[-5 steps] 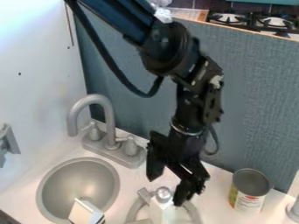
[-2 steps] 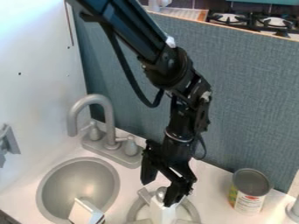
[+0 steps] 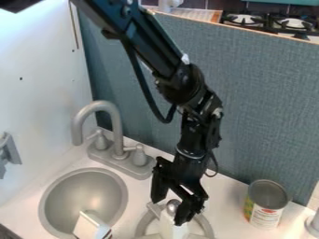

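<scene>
Low over the counter, right of the sink, my black gripper (image 3: pixel 168 208) hangs open, its two fingers apart. A silver rounded knob-like piece (image 3: pixel 172 204) sits between and just below the fingers; whether they touch it I cannot tell. Beneath it stands a white block-like object (image 3: pixel 172 228), cut off by the bottom edge, in front of a grey ring (image 3: pixel 209 225) on the counter. The tip of the right finger is close to the white object's upper right side.
The grey sink basin (image 3: pixel 83 191) holds a white box (image 3: pixel 92 228). Behind it rises a grey faucet (image 3: pixel 116 128) with two handles. An opened can (image 3: pixel 266 205) stands at the right, near the blue-grey back panel (image 3: pixel 268 107). A grey fixture (image 3: pixel 9 151) is on the left wall.
The arm and gripper have moved left, and the gripper now sits slightly lower over the silver piece than a second ago. Most of that shift came first; the latest movement is small.
</scene>
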